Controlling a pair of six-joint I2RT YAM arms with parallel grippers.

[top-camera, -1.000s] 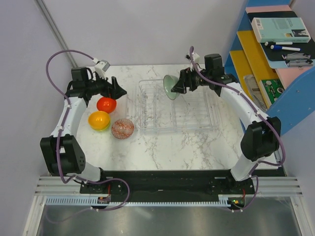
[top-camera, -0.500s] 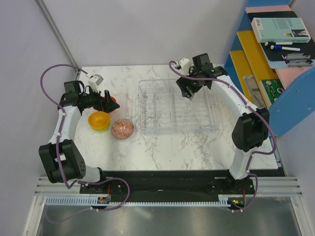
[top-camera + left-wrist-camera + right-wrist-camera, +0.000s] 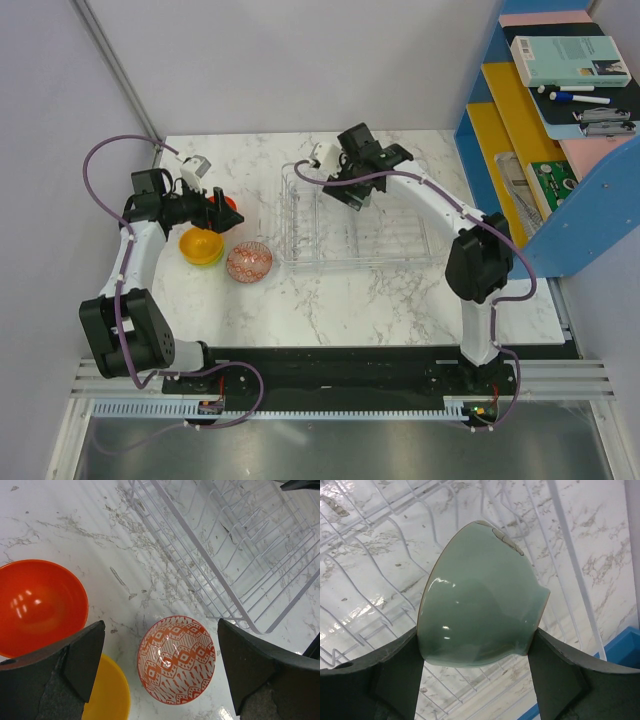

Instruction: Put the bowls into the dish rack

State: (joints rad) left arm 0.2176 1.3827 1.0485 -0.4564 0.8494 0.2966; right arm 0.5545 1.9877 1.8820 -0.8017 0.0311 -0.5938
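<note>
My right gripper [image 3: 349, 192] hangs over the back left part of the clear dish rack [image 3: 400, 245]. In the right wrist view it [image 3: 477, 672] is shut on the pale grey-green bowl [image 3: 480, 600], held on its side above the rack's wires [image 3: 370, 580]. My left gripper [image 3: 222, 206] is open and empty above the red-orange bowl [image 3: 231, 204]. In the left wrist view its jaws [image 3: 160, 670] frame the red-patterned bowl [image 3: 176, 666], with the red-orange bowl [image 3: 37, 605] and the orange-yellow bowl [image 3: 107, 692] beside it. The orange-yellow bowl [image 3: 201, 244] and the patterned bowl [image 3: 249, 261] sit left of the rack. A lime green bowl sits under the orange-yellow bowl.
A blue shelf unit [image 3: 560, 200] with a book, pens and papers stands close to the table's right edge. The rack's near left corner [image 3: 245, 625] lies close to the patterned bowl. Grey walls close in the left and back.
My right gripper has turned with the grey-green bowl, still over the back of the rack. My left gripper has shifted slightly left and lower over the red-orange bowl.
</note>
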